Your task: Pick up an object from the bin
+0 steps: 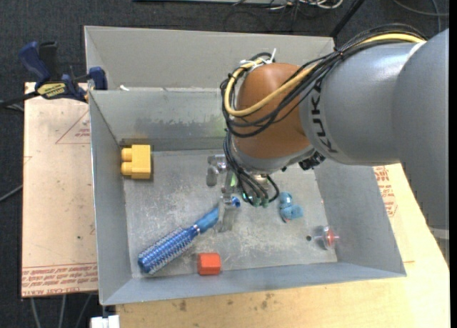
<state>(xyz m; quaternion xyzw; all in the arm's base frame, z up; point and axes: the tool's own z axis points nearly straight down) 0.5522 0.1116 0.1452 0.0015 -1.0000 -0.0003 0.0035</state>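
Blue brush lies with its handle end at the gripper; apart or together, I cannot tell.

A single camera looks steeply down into the bin from its near side, close enough that the bin takes most of the view. The arm enters from the right.

The arm runs off the right edge; its orange cover hides the top of the end effector and some of the bin floor. The clear-and-red bit is too small to identify.
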